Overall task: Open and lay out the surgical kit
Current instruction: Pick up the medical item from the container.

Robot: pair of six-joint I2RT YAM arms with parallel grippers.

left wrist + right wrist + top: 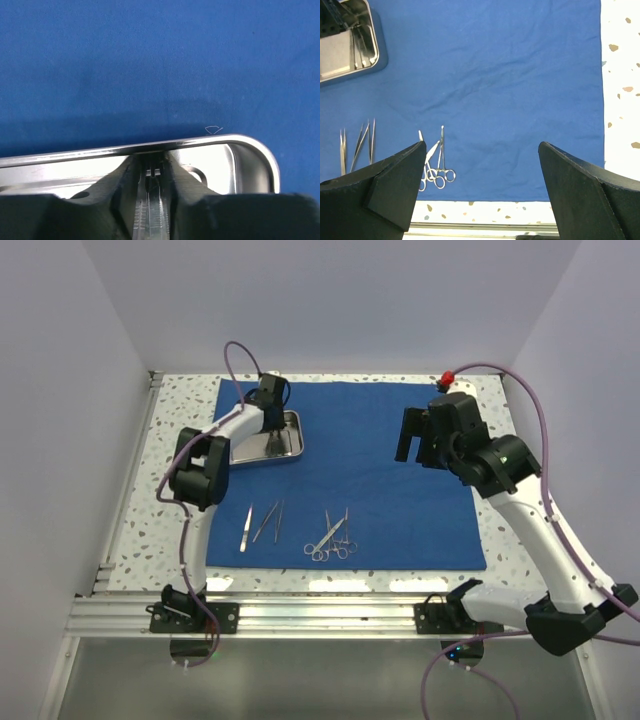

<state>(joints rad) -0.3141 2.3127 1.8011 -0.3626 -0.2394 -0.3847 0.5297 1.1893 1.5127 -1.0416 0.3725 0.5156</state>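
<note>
Cloth wrap (400, 470): opened and spread flat beneath the tray (290, 445).
Laid out: tweezers (258, 525) just nearer us than the tray; clamps (332, 538) nearer us and to its right.
Left in the tray: a few slim instruments (357, 50), so we judge the task well along but unfinished.
Left gripper (272, 437): down inside the tray, fingers (120, 195) nearly together; we cannot tell whether they pinch anything.
Right gripper (418, 438): well right of the tray, above the cloth wrap, spread wide, empty.
</note>
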